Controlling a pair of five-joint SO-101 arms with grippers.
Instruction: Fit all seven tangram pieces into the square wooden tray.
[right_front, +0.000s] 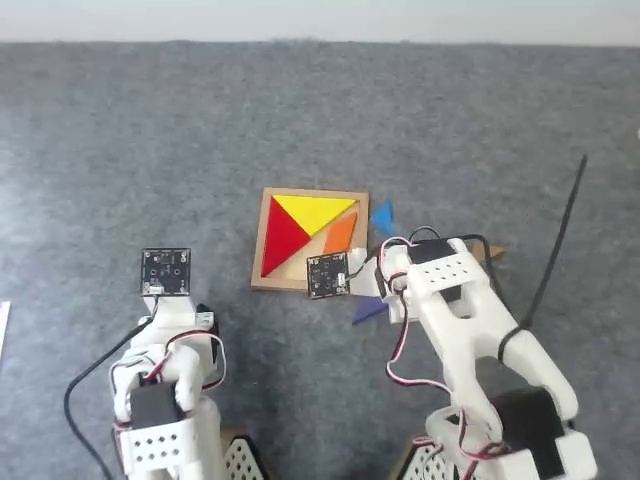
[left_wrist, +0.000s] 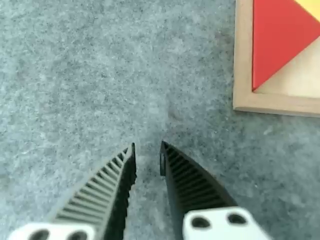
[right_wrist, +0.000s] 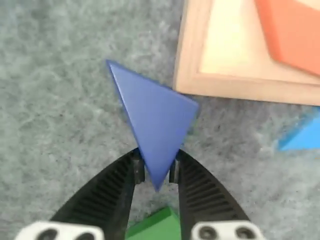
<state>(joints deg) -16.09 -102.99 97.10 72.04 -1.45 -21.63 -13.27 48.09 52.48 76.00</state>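
The square wooden tray (right_front: 258, 262) lies mid-table and holds a yellow triangle (right_front: 313, 211), a red triangle (right_front: 282, 240) and an orange piece (right_front: 341, 234). My right gripper (right_wrist: 155, 167) is shut on one corner of a dark blue triangle (right_wrist: 152, 107), just outside the tray's corner (right_wrist: 192, 85) on the carpet. That triangle (right_front: 368, 310) pokes out beside the right arm (right_front: 450, 275). A green piece (right_wrist: 155, 227) lies under the gripper. My left gripper (left_wrist: 147, 150) hovers over bare carpet near the tray's edge (left_wrist: 243, 60), its fingers a narrow gap apart with nothing between.
A light blue piece (right_front: 382, 215) lies on the carpet beside the tray's right side, also in the right wrist view (right_wrist: 300, 137). A tan tip (right_front: 495, 252) shows behind the right arm. Grey carpet (right_front: 150, 150) covers the table. A black cable (right_front: 560, 240) rises at right.
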